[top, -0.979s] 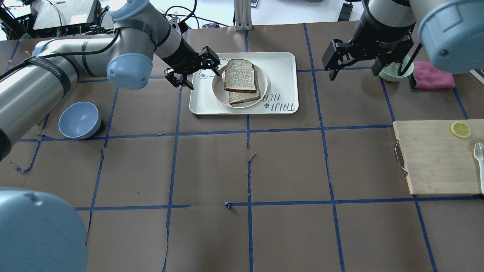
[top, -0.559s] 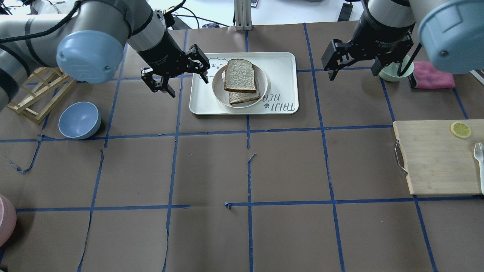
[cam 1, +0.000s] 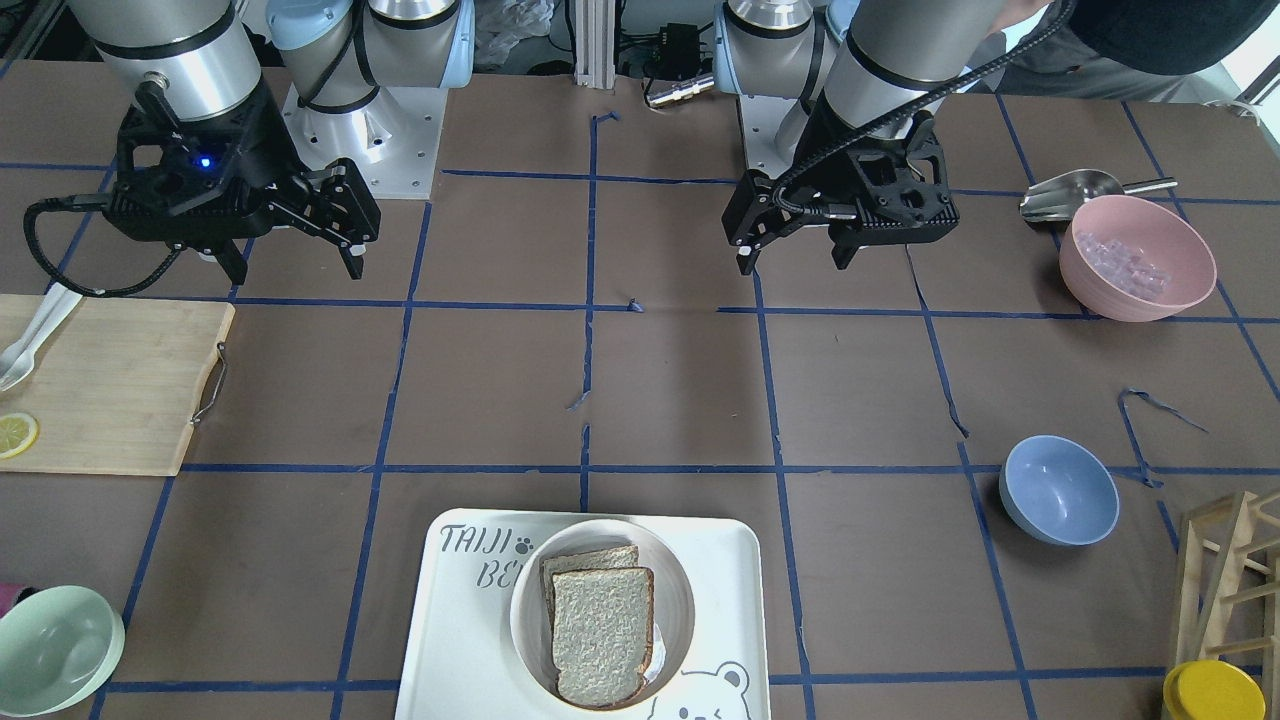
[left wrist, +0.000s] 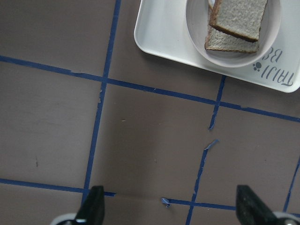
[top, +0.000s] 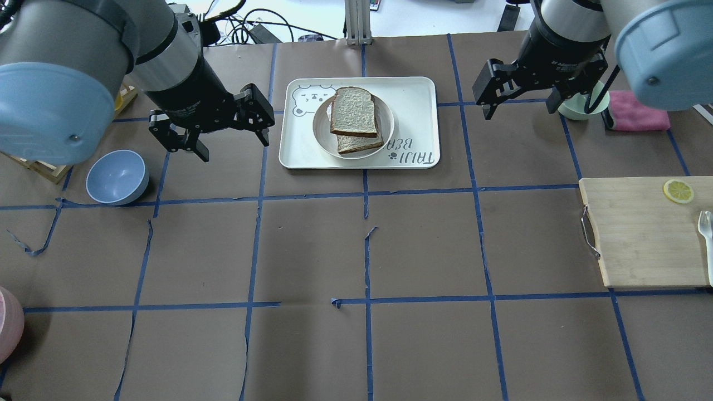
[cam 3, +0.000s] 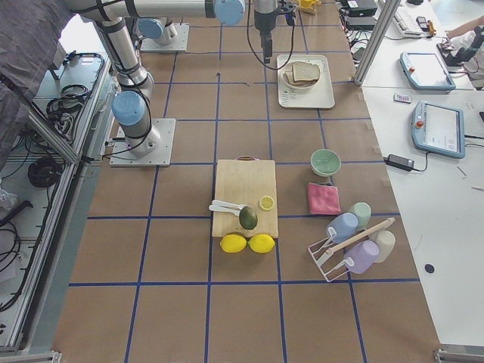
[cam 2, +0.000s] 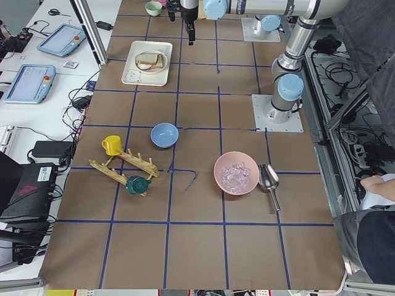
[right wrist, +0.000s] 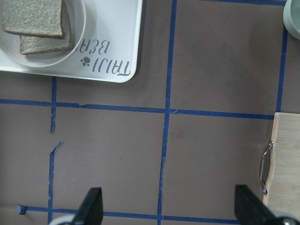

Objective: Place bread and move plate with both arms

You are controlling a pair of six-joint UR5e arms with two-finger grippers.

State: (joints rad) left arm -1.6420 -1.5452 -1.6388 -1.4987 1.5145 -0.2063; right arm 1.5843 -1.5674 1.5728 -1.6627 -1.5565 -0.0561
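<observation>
The bread (top: 354,111), a pale slice with a dark crust, lies on top of a second slice (top: 361,144) in the round cream plate (top: 322,131). The plate sits on the white bear-print tray (top: 412,94). My left gripper (top: 234,147) is open and empty, hovering left of the tray and apart from it. My right gripper (top: 521,110) is open and empty, hovering right of the tray. The left wrist view shows the bread (left wrist: 239,16) in the plate (left wrist: 225,58) at top right. The right wrist view shows the bread (right wrist: 33,16) at top left.
A blue bowl (top: 117,177) sits left of my left gripper. A pale green bowl (top: 579,108) and a pink cloth (top: 640,114) lie behind my right gripper. A wooden cutting board (top: 640,234) with a lemon slice (top: 678,191) lies at right. A pink bowl (cam 1: 1135,255) stands near the robot's left.
My left gripper has drawn back from the plate's left edge, moving left and nearer, still open. The bread stays on the plate. My right arm has not moved.
</observation>
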